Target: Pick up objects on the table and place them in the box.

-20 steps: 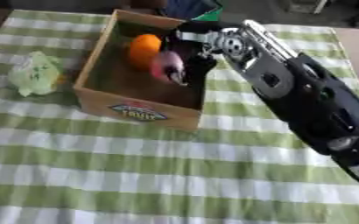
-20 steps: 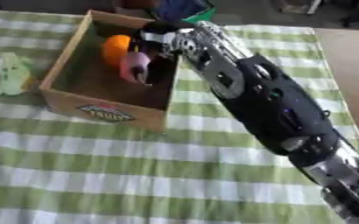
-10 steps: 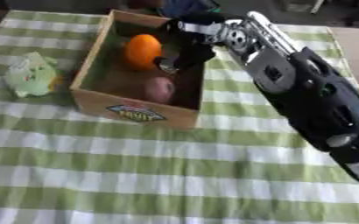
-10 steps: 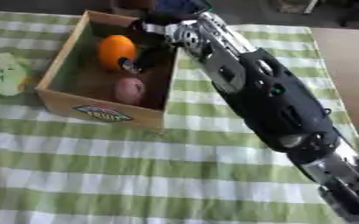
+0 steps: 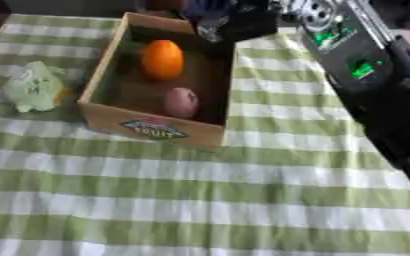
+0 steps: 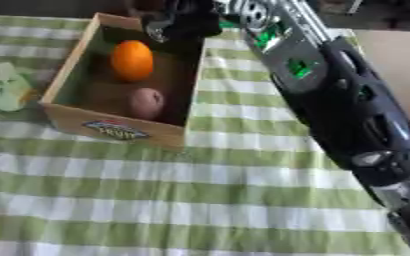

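Reaching over the box's [image 5: 152, 129] far rim, the right hand [image 6: 184, 21] is blurred; its grasp cannot be told. Pale green object [image 5: 33, 90] shown whole only in left eye view. Green-checked cloth [image 5: 200, 200] covers the table.

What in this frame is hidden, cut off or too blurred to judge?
- Right hand: blurred and dark above the box's far rim in both views; finger posture unreadable.
- Left hand: in neither view.
- Pale green object: blurred; cut by the left edge in the right eye view.

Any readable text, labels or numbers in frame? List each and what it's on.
"FRUIT": my best reading of the blurred diamond-shaped label on the front wall of the brown cardboard box.
Green marks on the robot's black right arm: lit shapes only, no readable characters.
Nothing else carries text.
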Robot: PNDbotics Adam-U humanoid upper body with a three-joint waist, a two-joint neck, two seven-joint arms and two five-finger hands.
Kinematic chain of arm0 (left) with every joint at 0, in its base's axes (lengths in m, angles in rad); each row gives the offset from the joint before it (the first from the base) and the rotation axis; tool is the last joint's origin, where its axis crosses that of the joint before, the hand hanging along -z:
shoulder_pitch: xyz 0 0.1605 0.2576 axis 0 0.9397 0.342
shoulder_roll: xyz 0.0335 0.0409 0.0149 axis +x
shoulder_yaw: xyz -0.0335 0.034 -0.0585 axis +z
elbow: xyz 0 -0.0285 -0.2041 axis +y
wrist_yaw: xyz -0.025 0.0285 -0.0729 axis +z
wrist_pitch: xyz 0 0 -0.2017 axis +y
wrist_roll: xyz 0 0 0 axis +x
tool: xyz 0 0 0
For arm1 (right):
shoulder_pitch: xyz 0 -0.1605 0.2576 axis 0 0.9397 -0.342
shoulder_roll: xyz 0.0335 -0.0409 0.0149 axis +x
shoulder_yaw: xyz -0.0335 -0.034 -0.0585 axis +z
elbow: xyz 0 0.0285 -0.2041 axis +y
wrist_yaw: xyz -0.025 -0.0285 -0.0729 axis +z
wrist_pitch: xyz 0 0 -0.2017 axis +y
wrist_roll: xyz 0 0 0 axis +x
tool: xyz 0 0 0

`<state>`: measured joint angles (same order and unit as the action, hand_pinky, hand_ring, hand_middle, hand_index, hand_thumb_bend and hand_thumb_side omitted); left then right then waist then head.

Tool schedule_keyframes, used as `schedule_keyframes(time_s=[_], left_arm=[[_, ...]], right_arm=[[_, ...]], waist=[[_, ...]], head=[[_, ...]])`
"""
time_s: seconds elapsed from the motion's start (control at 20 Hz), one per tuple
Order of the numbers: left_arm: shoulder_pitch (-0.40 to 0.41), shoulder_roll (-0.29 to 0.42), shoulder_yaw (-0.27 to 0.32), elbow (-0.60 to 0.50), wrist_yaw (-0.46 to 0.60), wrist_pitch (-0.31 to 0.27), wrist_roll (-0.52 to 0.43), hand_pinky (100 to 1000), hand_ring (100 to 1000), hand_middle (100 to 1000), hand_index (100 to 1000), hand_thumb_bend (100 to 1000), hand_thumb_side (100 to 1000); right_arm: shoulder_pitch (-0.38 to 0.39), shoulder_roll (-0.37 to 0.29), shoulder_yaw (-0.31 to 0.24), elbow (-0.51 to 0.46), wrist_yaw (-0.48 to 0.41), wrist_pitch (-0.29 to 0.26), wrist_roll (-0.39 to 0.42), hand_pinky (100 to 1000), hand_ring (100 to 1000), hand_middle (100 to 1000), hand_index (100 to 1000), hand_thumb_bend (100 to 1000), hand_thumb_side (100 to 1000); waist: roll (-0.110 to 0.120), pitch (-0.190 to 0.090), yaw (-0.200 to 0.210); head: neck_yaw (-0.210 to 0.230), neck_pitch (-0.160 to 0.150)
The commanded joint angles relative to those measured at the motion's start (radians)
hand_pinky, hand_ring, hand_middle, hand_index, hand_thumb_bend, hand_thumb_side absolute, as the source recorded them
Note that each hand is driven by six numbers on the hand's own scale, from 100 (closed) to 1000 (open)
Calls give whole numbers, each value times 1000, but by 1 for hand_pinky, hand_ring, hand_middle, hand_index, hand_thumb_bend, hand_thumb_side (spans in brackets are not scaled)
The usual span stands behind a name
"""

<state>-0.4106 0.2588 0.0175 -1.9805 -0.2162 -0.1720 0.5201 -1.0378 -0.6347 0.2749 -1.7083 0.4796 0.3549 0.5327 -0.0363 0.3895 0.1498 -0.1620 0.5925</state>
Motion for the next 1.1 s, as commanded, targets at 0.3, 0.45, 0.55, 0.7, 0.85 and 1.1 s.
schedule_keyframes(time_s=[0.3, 0.45, 0.55, 0.7, 0.85, 1.1], left_arm=[[-57, 149, 13, -20, -35, 48, 22, 704, 691, 727, 782, 100, 785], [-81, 215, 9, -20, -53, 77, 29, 705, 693, 732, 797, 100, 784], [-100, 274, 4, -20, -80, 114, 20, 708, 697, 741, 820, 100, 787], [-123, 355, -7, -20, -128, 187, -19, 709, 703, 755, 848, 100, 802], [-143, 429, -22, -20, -167, 263, -89, 716, 715, 769, 866, 100, 833], [-177, 536, -52, -9, -239, 365, -270, 751, 749, 793, 889, 100, 901]], right_arm=[[176, -169, -161, -288, -230, 12, -340, 755, 800, 705, 924, 100, 636], [243, -188, -193, -291, -327, -54, -502, 749, 792, 700, 908, 100, 622], [288, -192, -213, -292, -395, -113, -608, 744, 787, 697, 887, 100, 654], [347, -193, -230, -292, -481, -194, -736, 739, 784, 700, 880, 100, 686], [405, -190, -242, -292, -542, -263, -823, 736, 779, 695, 871, 100, 693], [471, -191, -260, -292, -580, -331, -903, 733, 777, 685, 859, 100, 667]], waist=[[22, -21, -20], [32, -26, -29], [38, -32, -35], [45, -38, -42], [50, -45, -47], [56, -53, -54]], head=[[57, 3], [76, 3], [86, 8], [94, 14], [100, 19], [112, 27]])
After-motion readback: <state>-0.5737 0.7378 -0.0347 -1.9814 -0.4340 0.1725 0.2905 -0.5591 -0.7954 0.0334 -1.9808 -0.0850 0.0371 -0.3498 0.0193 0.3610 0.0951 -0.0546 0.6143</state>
